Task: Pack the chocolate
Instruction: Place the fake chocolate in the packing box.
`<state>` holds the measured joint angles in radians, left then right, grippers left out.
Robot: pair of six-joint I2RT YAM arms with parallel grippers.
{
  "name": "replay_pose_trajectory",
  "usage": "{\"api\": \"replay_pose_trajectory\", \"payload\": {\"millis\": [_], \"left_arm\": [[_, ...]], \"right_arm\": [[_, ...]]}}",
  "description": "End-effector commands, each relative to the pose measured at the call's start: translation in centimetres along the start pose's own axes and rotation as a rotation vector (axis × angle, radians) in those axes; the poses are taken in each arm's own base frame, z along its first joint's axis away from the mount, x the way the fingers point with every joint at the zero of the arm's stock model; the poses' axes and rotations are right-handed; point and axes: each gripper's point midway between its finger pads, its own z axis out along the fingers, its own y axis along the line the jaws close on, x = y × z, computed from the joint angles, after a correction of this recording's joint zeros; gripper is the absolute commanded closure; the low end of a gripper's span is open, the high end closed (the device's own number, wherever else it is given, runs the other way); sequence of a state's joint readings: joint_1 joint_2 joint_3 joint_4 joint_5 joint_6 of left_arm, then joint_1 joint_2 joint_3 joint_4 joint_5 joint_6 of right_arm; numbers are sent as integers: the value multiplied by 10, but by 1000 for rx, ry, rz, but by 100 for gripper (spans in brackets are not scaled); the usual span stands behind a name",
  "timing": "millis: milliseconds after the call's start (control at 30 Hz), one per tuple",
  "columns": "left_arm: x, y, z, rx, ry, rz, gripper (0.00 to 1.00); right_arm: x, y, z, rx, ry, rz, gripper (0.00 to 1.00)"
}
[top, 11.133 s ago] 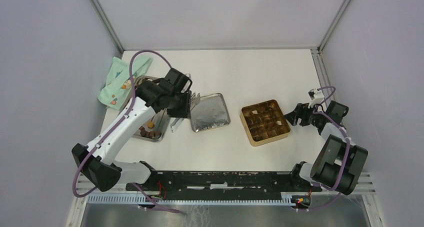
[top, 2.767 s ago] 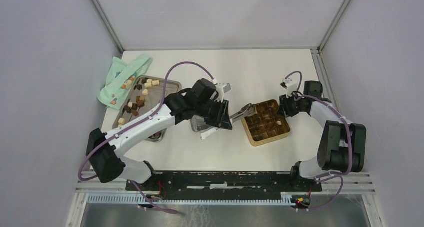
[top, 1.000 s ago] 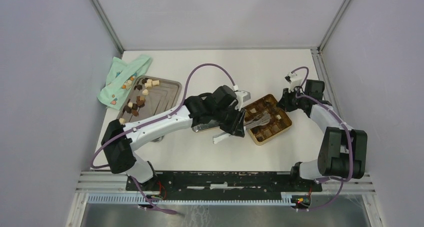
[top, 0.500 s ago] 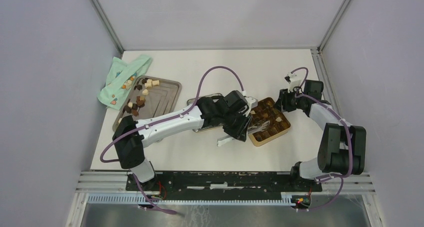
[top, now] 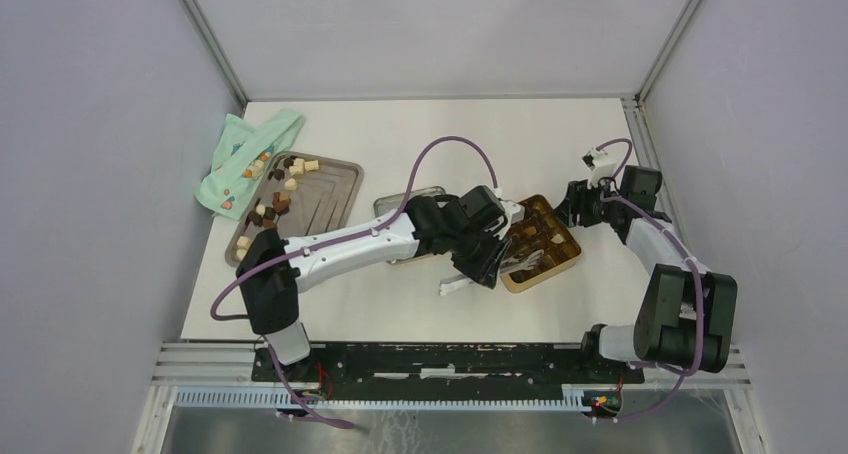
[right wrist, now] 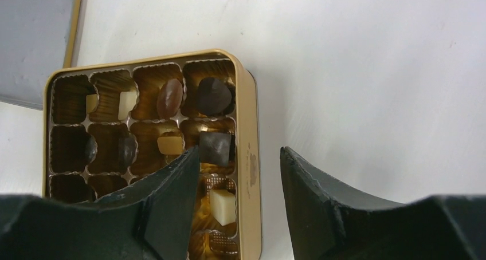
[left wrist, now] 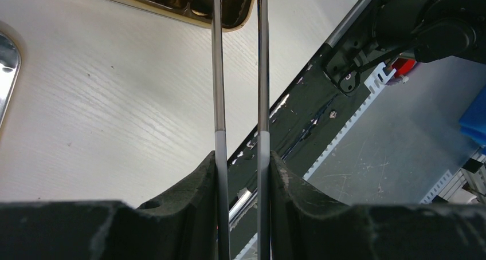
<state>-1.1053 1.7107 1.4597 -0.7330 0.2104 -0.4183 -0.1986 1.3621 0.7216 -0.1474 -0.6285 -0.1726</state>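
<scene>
The gold tin (top: 562, 259) lies right of centre, and several chocolate pieces sit in its compartments: a dark one (right wrist: 214, 95), a brown oval (right wrist: 169, 98) and a cream cube (right wrist: 222, 207). More chocolate (top: 275, 192) lies on the left metal tray (top: 335, 196). My left gripper (top: 492, 257) (left wrist: 239, 157) is shut on the long metal tweezers (left wrist: 216, 71), which reach over the tin's near corner (left wrist: 232, 11). Their tips are over the tin. My right gripper (top: 580, 206) (right wrist: 239, 151) is open and straddles the tin's wall (right wrist: 250, 128), holding nothing.
A second flat metal tray (top: 405, 199) lies under my left arm; its grey edge (right wrist: 34, 36) also shows beside the tin. A green bag (top: 240, 159) lies at the far left. The black base rail (left wrist: 344, 71) runs close behind the tweezers.
My right gripper has opened off the tin's edge and drawn back slightly to the right. My left arm has carried the tweezers further right over the tin.
</scene>
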Motion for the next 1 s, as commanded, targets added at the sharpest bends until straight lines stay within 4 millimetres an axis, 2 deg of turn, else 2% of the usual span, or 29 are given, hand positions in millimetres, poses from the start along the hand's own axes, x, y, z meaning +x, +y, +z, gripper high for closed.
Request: {"api": "replay_pose_trajectory", "payload": {"millis": [0,100,200,367,633,800,967], "left_arm": [[-19,-10,-6,7,-48,62,79],[-21,-8,-4,-15,-44,66,70],[-21,-6,-2,-31,-33,69,65],[-20,-6,-2,-36,-17,77,60],[-25,-9,-8,-35,-40,66,58],[-37,-5,-30,-77,-136,28,60],[-37,19,-74,-143,-208,-75,60]], "right_arm": [[-9,-1,-9,-5,-68,-19,40],[-7,-2,-13,1,-81,-15,41],[-7,-4,-16,7,-94,-12,40],[-4,-7,-19,9,-99,-5,40],[-6,-9,-24,12,-118,-4,40],[-8,-5,-28,-4,-142,-17,40],[-7,0,-34,-26,-174,-45,39]]}}
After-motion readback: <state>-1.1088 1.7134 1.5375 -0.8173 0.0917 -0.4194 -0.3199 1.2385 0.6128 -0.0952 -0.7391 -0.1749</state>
